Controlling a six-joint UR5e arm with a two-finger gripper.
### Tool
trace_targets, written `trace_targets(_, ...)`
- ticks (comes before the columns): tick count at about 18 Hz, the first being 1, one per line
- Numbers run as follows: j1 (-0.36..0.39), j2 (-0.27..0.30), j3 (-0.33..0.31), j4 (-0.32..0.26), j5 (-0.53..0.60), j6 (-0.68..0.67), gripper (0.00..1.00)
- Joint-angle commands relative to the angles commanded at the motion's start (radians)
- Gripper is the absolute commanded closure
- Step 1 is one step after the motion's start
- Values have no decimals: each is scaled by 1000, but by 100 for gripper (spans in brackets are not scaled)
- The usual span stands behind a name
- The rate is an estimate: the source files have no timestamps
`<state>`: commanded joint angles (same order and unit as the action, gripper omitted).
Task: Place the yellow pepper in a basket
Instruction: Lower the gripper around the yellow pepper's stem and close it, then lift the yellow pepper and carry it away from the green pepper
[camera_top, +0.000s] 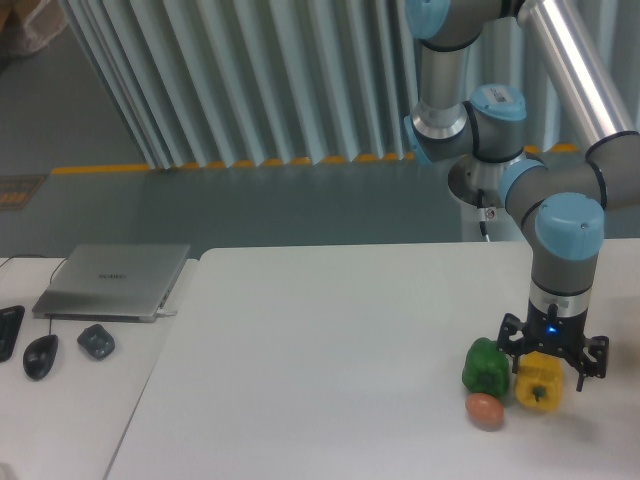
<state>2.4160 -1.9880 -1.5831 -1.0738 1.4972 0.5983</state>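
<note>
The yellow pepper (539, 386) sits on the white table (330, 350) near the right edge, its small green stem facing forward. My gripper (551, 362) hangs straight down over it, open, with the black fingers (597, 358) spread on either side of the pepper and not pressing on it. A green pepper (486, 367) stands just left of the yellow one. A small orange-red round fruit (485, 410) lies in front of the green pepper. No basket is in view.
On a lower desk at the left are a closed silver laptop (115, 281), a black mouse (40, 356), a small dark object (96, 341) and a keyboard corner (8, 330). The arm's base post (478, 190) stands behind the table.
</note>
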Motion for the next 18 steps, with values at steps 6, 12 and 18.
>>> trace_targets(6,-3,-8,-18,8,3,6,0)
trace_targets(12,-3,-15,-18,9,17,9,13)
trace_targets(18,-3,-14,-17,5,48,9,56)
